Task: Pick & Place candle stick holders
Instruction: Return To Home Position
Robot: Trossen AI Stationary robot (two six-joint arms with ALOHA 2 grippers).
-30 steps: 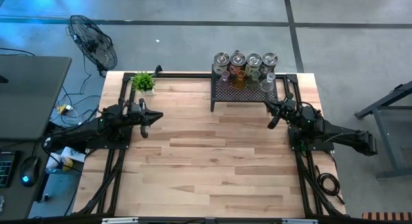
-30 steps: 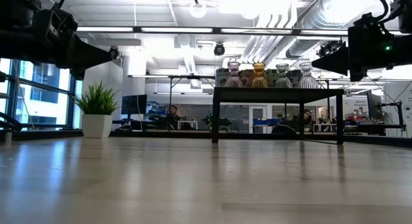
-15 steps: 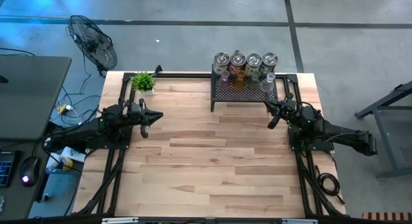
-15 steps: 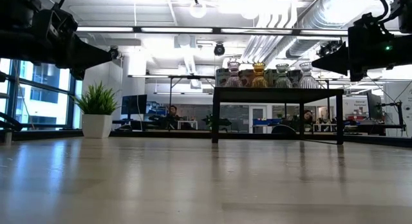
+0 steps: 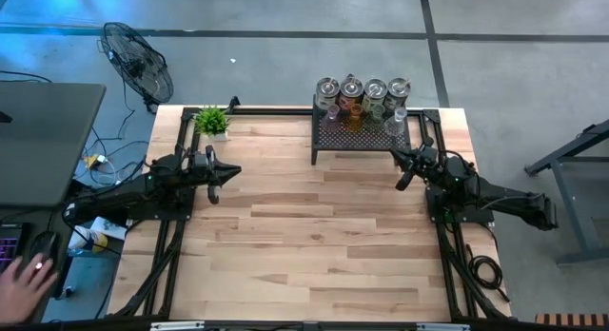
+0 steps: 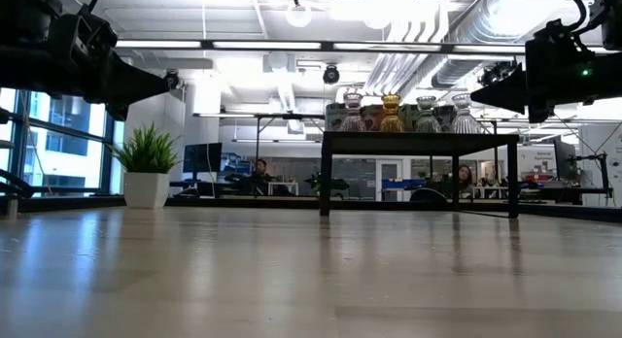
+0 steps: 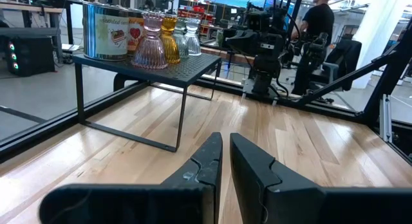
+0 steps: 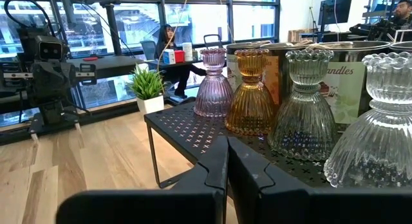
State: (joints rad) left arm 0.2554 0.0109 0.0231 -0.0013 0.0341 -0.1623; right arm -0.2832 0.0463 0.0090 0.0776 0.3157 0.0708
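Four glass candle stick holders stand in a row on a black mesh rack (image 5: pixel 362 133) at the table's far side: pink (image 8: pixel 214 82), amber (image 8: pixel 252 92), greenish (image 8: pixel 302 105) and clear (image 8: pixel 380 127). They rest on their flared bases, with round tins (image 8: pixel 347 69) behind them. They also show in the left wrist view (image 7: pixel 161 40) and the low view (image 6: pixel 391 113). My left gripper (image 5: pixel 228 172) hovers shut and empty over the table's left side, pointing toward the rack. My right gripper (image 5: pixel 404 179) hovers shut and empty just in front of the rack's right end.
A green potted plant (image 5: pixel 212 120) stands at the table's far left corner. Bare wooden tabletop (image 5: pixel 314 236) lies between the arms and toward the near edge. A person's hand (image 5: pixel 24 274) is at a desk left of the table. People sit in the room behind (image 6: pixel 260 168).
Both arms have kept still. A person's hand has come into the high view at the desk to the left of the table.
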